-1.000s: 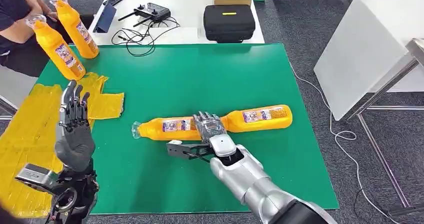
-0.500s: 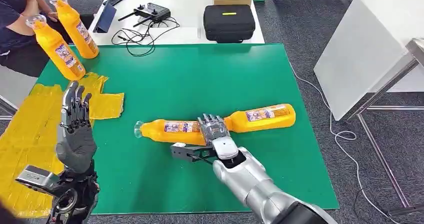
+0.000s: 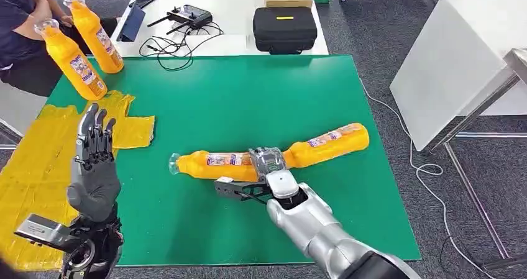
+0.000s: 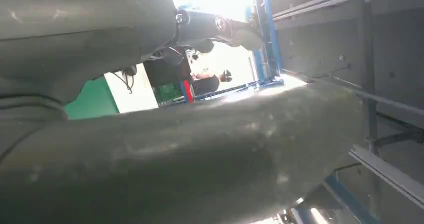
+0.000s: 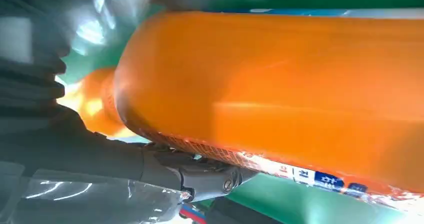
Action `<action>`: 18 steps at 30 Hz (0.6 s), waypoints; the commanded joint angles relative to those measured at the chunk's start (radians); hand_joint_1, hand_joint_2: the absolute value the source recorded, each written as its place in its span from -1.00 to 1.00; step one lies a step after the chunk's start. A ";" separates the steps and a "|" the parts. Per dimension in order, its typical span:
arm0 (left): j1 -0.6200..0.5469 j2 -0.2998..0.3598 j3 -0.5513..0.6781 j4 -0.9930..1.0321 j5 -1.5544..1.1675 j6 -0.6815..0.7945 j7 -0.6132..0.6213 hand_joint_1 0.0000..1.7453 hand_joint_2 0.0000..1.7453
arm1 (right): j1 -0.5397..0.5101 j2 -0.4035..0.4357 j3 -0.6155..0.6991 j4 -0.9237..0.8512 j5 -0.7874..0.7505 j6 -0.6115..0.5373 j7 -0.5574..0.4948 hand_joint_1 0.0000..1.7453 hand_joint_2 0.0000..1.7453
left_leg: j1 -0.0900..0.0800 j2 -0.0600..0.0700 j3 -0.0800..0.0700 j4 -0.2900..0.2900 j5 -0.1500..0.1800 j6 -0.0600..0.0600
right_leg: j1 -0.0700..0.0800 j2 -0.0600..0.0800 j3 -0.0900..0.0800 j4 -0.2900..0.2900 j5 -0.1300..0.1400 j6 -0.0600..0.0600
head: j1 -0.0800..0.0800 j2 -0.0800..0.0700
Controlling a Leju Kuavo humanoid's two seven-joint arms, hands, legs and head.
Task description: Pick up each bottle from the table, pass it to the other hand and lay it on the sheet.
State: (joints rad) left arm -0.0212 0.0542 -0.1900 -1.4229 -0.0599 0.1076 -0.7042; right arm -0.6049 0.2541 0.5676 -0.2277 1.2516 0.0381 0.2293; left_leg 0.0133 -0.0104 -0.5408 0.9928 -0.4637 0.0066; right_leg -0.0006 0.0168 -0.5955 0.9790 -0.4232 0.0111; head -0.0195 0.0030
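Right hand wrapped around the near bottle at its right end, fingers curled over the orange body. Lying lengthwise on the green table, cap pointing left. Just right of it, second lying bottle, tilted up toward the far right. Left hand raised at near left, fingers spread, gripping nothing, above the yellow sheet. At far left, two upright bottles beside a seated person.

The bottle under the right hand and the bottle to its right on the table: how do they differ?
The bottle under the right hand lies nearly level, its cap pointing left; the right hand grips its base. The other bottle lies slanted and no hand holds it. Both are orange, labelled, and lie on the green table.
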 commanded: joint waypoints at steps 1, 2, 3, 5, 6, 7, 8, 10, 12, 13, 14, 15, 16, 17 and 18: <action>-0.045 -0.014 -0.024 0.051 0.003 0.005 0.006 -1.00 -1.00 | 0.006 -0.034 -0.036 0.033 -0.004 0.004 -0.002 1.00 1.00 | 0.000 -0.003 0.004 -0.002 0.000 0.001 | 0.000 -0.005 0.005 -0.002 -0.001 0.001 | 0.000 0.000; -0.048 -0.011 -0.026 0.052 0.007 0.005 0.006 -1.00 -1.00 | 0.008 -0.035 -0.039 0.034 -0.005 0.005 -0.001 1.00 1.00 | 0.000 -0.003 0.002 -0.001 0.000 0.001 | 0.000 -0.004 0.003 -0.002 -0.001 0.001 | 0.000 0.000; -0.048 -0.011 -0.026 0.052 0.007 0.005 0.006 -1.00 -1.00 | 0.008 -0.035 -0.039 0.034 -0.005 0.005 -0.001 1.00 1.00 | 0.000 -0.003 0.003 -0.002 0.000 0.001 | 0.000 -0.005 0.004 -0.002 -0.001 0.001 | 0.000 0.000; -0.056 -0.010 -0.027 0.061 0.009 0.006 0.006 -1.00 -1.00 | 0.008 -0.037 -0.045 0.033 -0.008 0.002 0.000 1.00 1.00 | 0.000 -0.003 0.003 -0.002 0.000 0.001 | 0.000 -0.005 0.004 -0.002 -0.001 0.001 | 0.000 0.000; -0.057 -0.010 -0.026 0.064 0.009 0.006 0.006 -1.00 -1.00 | 0.008 -0.038 -0.049 0.030 -0.012 -0.005 0.000 1.00 1.00 | 0.000 -0.003 0.002 -0.001 0.000 0.000 | 0.000 -0.004 0.003 -0.001 -0.001 0.001 | 0.000 0.000; -0.061 -0.010 -0.027 0.074 0.008 0.009 0.006 -1.00 -1.00 | 0.009 -0.039 -0.061 0.026 -0.021 -0.024 0.000 1.00 1.00 | 0.000 -0.003 0.003 -0.001 0.000 0.000 | 0.000 -0.004 0.004 -0.001 -0.001 0.001 | 0.000 0.000; -0.062 -0.011 -0.026 0.080 0.010 0.008 0.006 -1.00 -1.00 | 0.009 -0.040 -0.073 0.021 -0.032 -0.041 -0.003 1.00 1.00 | 0.000 -0.003 0.004 -0.002 0.000 0.001 | 0.000 -0.005 0.005 -0.002 -0.001 0.001 | 0.000 0.000; -0.073 -0.013 -0.018 0.116 0.011 0.011 0.006 -1.00 -1.00 | -0.002 -0.038 -0.102 0.020 -0.056 -0.073 -0.025 1.00 1.00 | 0.000 -0.003 0.003 -0.002 0.000 0.000 | 0.000 -0.004 0.003 -0.001 -0.001 0.001 | 0.000 0.000; -0.100 0.003 0.006 0.157 0.028 -0.005 0.006 -1.00 -1.00 | -0.015 -0.039 -0.063 0.015 -0.100 -0.110 -0.029 1.00 1.00 | -0.001 -0.002 0.002 -0.001 0.001 0.000 | 0.000 -0.003 0.003 -0.001 0.000 0.001 | 0.000 0.000; -0.088 0.001 -0.029 0.182 0.027 0.041 0.006 -1.00 -1.00 | -0.020 -0.038 -0.082 0.016 -0.105 -0.116 -0.037 1.00 1.00 | 0.000 -0.002 0.003 -0.002 0.000 0.001 | 0.000 -0.004 0.004 -0.002 0.000 0.001 | 0.000 0.000; -0.095 -0.005 -0.020 0.214 0.019 0.038 0.006 -1.00 -1.00 | -0.025 -0.037 -0.087 0.014 -0.105 -0.121 -0.039 1.00 1.00 | -0.001 -0.002 0.003 -0.002 0.000 0.000 | 0.000 -0.003 0.003 -0.001 0.000 0.001 | 0.000 0.000; -0.102 -0.016 0.005 0.263 0.016 0.005 0.006 -1.00 -1.00 | -0.032 -0.034 -0.101 0.014 -0.114 -0.145 -0.050 1.00 1.00 | -0.001 -0.001 0.004 -0.002 0.000 0.000 | 0.000 -0.003 0.004 -0.001 -0.001 0.001 | 0.000 0.000; -0.133 -0.041 0.074 0.395 0.056 -0.076 0.006 -1.00 -1.00 | -0.046 -0.031 -0.140 0.004 -0.137 -0.207 -0.092 1.00 1.00 | -0.001 -0.001 0.002 -0.001 0.000 0.000 | -0.001 -0.002 0.003 -0.001 0.000 0.000 | 0.001 0.000; -0.169 -0.056 0.114 0.516 0.111 -0.139 0.006 -1.00 -1.00 | -0.050 -0.029 -0.158 -0.011 -0.151 -0.244 -0.123 1.00 1.00 | -0.001 -0.001 0.004 -0.003 0.000 0.000 | -0.001 -0.002 0.004 -0.001 0.000 0.001 | 0.000 0.000; -0.181 -0.055 0.132 0.542 0.128 -0.178 0.006 -1.00 -1.00 | -0.061 -0.028 -0.169 -0.013 -0.158 -0.248 -0.131 1.00 1.00 | -0.001 0.000 0.003 -0.002 0.001 0.000 | -0.001 -0.001 0.002 -0.001 0.000 0.000 | 0.000 0.000</action>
State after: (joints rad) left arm -0.0654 0.0515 -0.1938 -1.3397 -0.0385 0.1185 -0.7038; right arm -0.5980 0.2365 0.5157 -0.2277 1.1474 -0.0928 0.1853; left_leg 0.0133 -0.0105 -0.5408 0.9928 -0.4637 0.0067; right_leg -0.0007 0.0167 -0.5951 0.9791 -0.4232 0.0112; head -0.0195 0.0030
